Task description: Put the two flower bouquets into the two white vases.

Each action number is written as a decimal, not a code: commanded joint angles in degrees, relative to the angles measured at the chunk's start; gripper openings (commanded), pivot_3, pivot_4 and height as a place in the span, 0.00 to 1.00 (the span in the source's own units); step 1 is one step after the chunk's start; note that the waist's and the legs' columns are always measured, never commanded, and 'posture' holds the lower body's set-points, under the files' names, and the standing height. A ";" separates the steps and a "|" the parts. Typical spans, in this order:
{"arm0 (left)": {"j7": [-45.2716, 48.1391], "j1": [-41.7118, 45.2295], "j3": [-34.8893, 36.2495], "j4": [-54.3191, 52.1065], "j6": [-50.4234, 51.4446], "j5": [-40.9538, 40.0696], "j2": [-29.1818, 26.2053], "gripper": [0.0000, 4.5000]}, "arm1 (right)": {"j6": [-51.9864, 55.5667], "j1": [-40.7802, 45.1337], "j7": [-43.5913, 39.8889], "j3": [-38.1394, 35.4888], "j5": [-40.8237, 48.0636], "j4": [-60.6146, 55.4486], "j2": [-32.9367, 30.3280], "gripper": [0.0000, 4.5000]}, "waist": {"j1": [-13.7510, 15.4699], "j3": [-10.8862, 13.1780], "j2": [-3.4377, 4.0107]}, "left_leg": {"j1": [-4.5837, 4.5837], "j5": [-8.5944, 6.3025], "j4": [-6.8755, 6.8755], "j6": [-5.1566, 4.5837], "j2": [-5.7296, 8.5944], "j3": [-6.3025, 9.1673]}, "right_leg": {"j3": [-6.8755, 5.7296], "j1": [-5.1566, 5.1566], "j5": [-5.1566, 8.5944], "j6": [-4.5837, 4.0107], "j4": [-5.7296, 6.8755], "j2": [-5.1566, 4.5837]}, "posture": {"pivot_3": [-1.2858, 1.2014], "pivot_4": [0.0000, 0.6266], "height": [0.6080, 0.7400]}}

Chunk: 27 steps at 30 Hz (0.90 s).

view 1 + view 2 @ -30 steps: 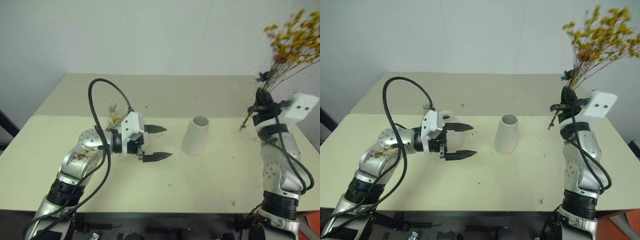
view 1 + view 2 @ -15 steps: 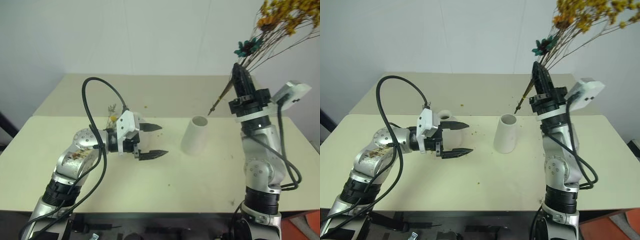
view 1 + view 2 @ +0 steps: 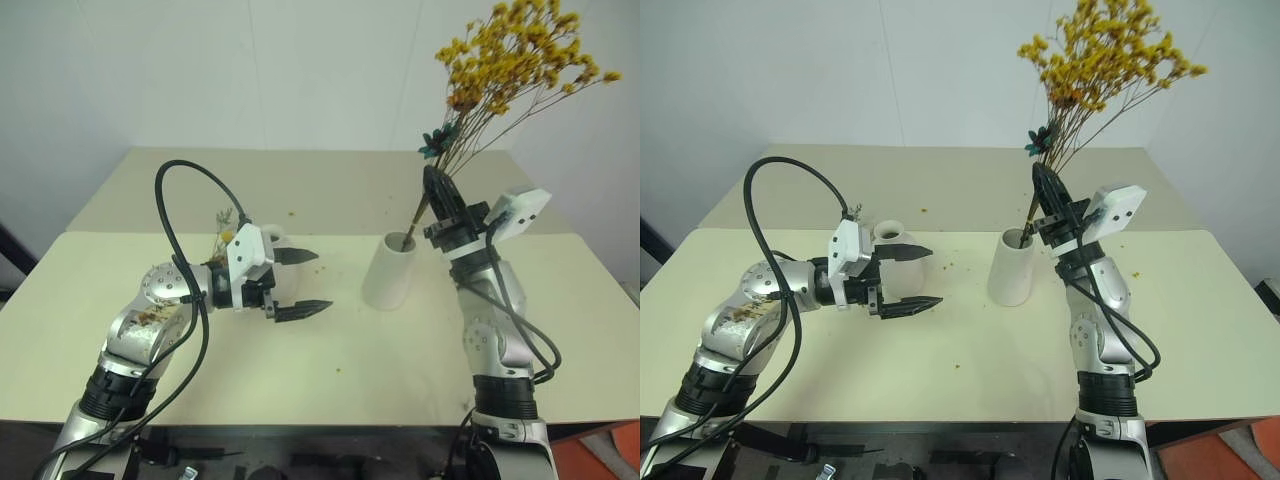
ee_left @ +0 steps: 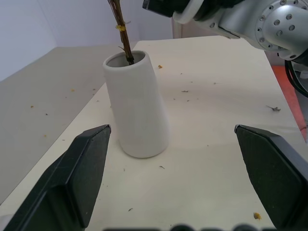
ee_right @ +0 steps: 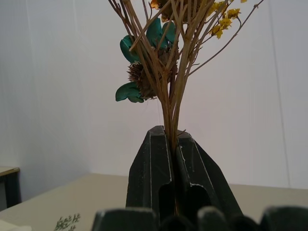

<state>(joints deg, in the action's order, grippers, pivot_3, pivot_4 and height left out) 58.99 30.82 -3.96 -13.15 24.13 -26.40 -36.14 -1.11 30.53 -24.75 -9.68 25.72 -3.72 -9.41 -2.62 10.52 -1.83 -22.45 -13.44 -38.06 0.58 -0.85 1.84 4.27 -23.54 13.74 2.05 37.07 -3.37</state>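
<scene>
In the right half of the head views, the right pincer (image 3: 438, 195) is seen closed tight on the stems of the big bushy bouquet (image 3: 515, 55), whose yellow-orange blooms spread into the upper right of the frame, with a small teal bloom (image 3: 438, 140) lower among the stems. The bouquet is held tilted, and its stem ends are lowered into the mouth of the tapered white vase (image 3: 389, 272), which stands upright on the desk (image 3: 400, 350) just right of centre. In the right wrist view the stems are shown pinched between the two black fingers (image 5: 151, 178).

Left of centre, the left pincer (image 3: 300, 283) is held fully open and empty, pointed toward the tapered vase but apart from it. Behind it, the rounded white vase (image 3: 890, 236) is partly hidden by the wrist; the small sparse sprig (image 3: 224, 226) is seen there too, though whether it stands in that vase cannot be told.
</scene>
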 commanded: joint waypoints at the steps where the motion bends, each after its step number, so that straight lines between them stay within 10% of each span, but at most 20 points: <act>1: -0.44 0.09 1.75 -2.39 0.00 -0.75 -0.66 1.00 | -3.25 -1.67 1.53 1.89 -3.57 -3.00 0.97 0.01 | -0.01 0.00 0.00 | 0.00 0.00 0.00 0.00 0.00 0.00 | 0.00 -0.01 0.00 0.00 0.00 0.00 | 0.52 0.24 1.00; 14: -1.01 0.49 2.00 -1.31 -0.24 -1.23 -0.27 1.00 | -7.98 -5.57 3.13 4.92 -10.33 -1.95 1.71 0.01 | 0.00 0.00 0.00 | 0.00 0.00 0.01 0.00 0.01 0.00 | 0.00 -0.02 0.00 0.00 0.01 0.00 | 0.52 0.24 1.00; 27: -1.15 0.25 1.32 -0.83 -1.23 0.01 -0.21 1.00 | -4.47 -11.04 4.08 2.63 -10.80 -6.79 -3.44 0.99 | 0.11 0.00 0.00 | -0.02 0.00 0.01 0.00 0.02 0.00 | 0.01 -0.02 0.00 0.00 -0.01 -0.01 | 0.52 0.24 1.00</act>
<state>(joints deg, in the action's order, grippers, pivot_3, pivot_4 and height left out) 57.93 30.81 -3.46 -12.98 23.93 -26.63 -36.10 -5.46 19.43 -20.74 -5.58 14.62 -6.09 -11.92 -2.52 10.52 -1.83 -22.47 -13.44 -38.05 0.58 -0.83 1.84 4.28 -23.56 13.74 2.05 37.07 -3.38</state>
